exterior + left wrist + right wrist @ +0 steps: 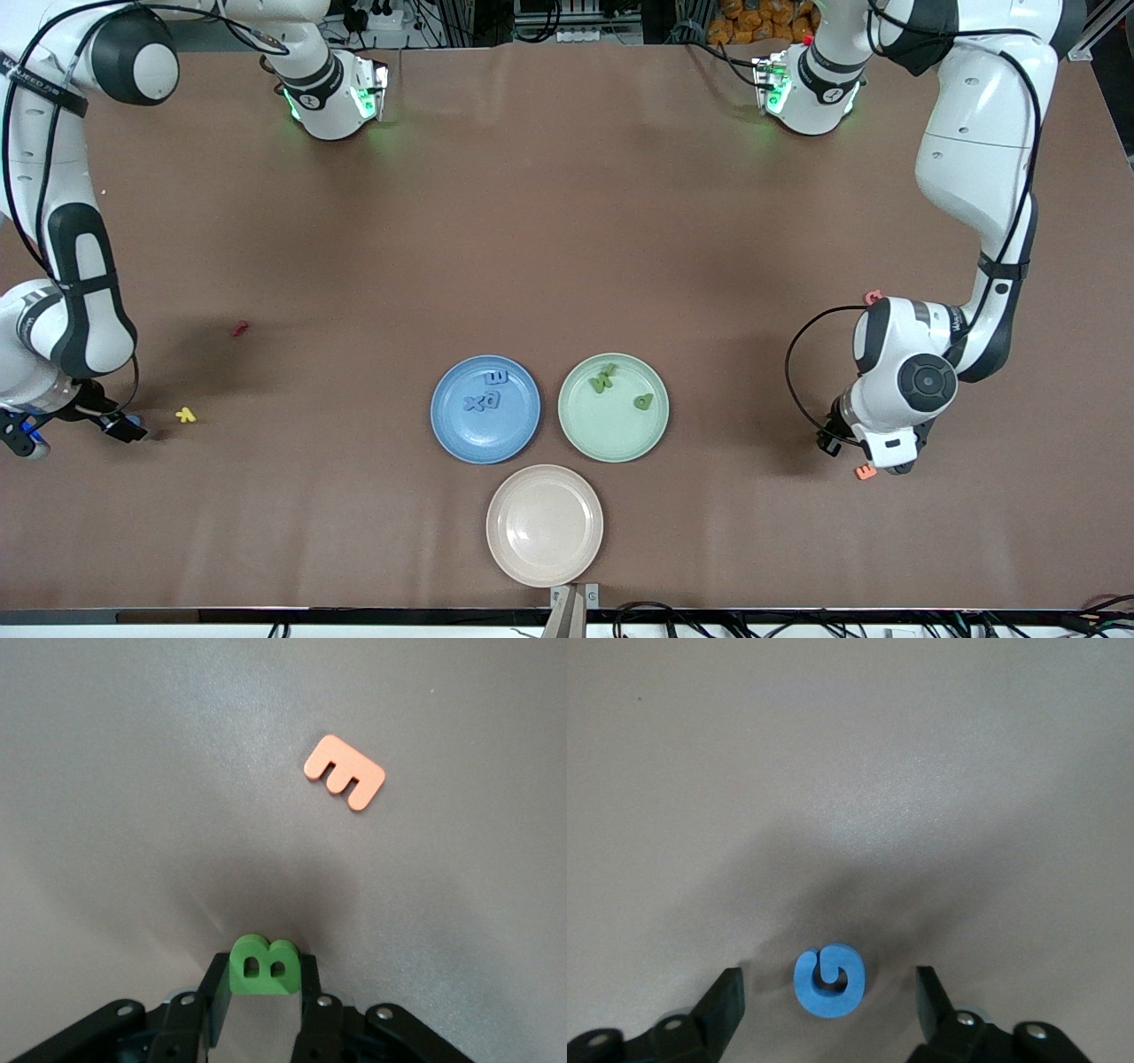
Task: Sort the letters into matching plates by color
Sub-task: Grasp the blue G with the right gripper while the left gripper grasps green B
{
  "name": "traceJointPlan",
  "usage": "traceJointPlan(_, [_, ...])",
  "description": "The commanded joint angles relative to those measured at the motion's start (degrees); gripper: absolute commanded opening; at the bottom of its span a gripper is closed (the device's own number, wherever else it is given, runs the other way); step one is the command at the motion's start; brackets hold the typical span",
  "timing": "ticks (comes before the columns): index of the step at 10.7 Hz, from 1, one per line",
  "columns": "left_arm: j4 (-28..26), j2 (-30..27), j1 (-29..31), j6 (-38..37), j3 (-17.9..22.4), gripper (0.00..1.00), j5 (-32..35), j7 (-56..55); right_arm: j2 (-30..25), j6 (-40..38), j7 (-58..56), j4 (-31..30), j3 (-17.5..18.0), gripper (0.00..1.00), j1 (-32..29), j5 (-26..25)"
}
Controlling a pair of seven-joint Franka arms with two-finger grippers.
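My left gripper is low over the table at the left arm's end, shut on a green letter B, with its pads against both sides of it. An orange letter E lies on the table close by. At the right arm's end, my right gripper is open around a blue letter G that lies flat on the table, with a gap on each side. The blue plate holds three blue letters. The mint green plate holds two green letters. The beige-pink plate, nearest the camera, holds nothing.
A red letter and a yellow letter lie on the brown table toward the right arm's end. A pink letter shows beside the left arm's wrist. The orange letter E lies just nearer the camera than that wrist.
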Motion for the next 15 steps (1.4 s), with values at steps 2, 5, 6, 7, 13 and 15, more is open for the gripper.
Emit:
traceJointPlan(2, [0.00,0.64,-0.21,0.18,0.31,0.00,-0.52,-0.68,0.75,0.90,0.07,0.65,1.39,0.53,-1.65,0.30])
traceJointPlan(5, [0.00,-0.67,-0.30,0.09,0.05,0.00,-0.44,-0.94,0.66,1.16,0.07,0.65,1.92,0.25,-1.65,0.30])
traceJointPlan(6, [0.00,-1.72,-0.30,0.00,-0.22,0.00,-0.44,-0.94,0.75,1.16,0.07,0.65,2.01,0.21,-1.65,0.12])
traceJointPlan(7, [0.00,-2.60,-0.39,-0.17,-1.18,0.00,-0.61,-1.03,0.66,1.16,0.07,0.65,2.45,0.19,-1.65,0.03])
traceJointPlan(13, [0.88,-3.58,-4.77,-0.18,-5.58,0.00,-1.05,-10.15,-3.55,-2.07,-1.25,0.65,10.44,0.17,-2.88,-1.46])
traceJointPlan(15, [1.58,-3.58,-6.36,-0.18,-6.72,0.00,-1.14,-13.92,-4.52,-3.32,-1.07,0.91,11.41,0.18,-2.18,-2.07])
